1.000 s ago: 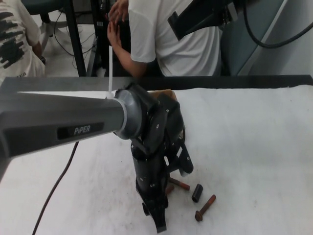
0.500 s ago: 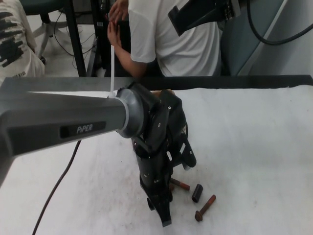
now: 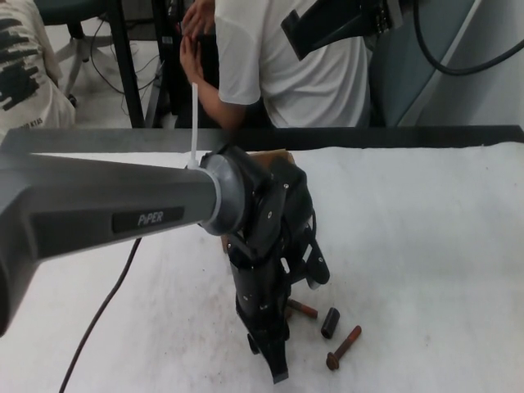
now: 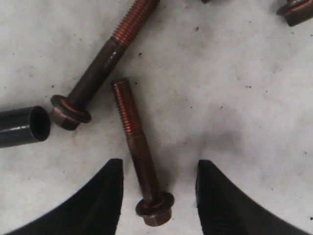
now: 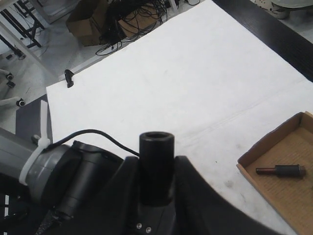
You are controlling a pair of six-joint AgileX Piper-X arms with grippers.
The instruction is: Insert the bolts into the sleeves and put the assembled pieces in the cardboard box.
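Note:
My left gripper (image 4: 159,196) is open and hangs low over the white cloth, its fingers on either side of a rusty bolt (image 4: 142,161) lying flat. A second bolt (image 4: 102,63) and a black sleeve (image 4: 22,126) lie just beyond it. In the high view the left gripper (image 3: 274,364) points down beside a bolt (image 3: 301,309), a sleeve (image 3: 330,322) and another bolt (image 3: 343,347). High above the bench, my right gripper (image 5: 156,188) is shut on an upright black sleeve (image 5: 156,161). The cardboard box (image 5: 293,205) holds one assembled piece (image 5: 281,171).
The left arm's grey forearm (image 3: 98,213) crosses the near left of the bench and its black wrist and gripper hide most of the cardboard box (image 3: 266,154). A black cable (image 3: 98,311) trails over the cloth at the left. People sit beyond the bench's far edge.
The left arm has shifted a little to the right, carrying its gripper closer to the bolts. The bolts and the sleeve on the cloth have not moved.

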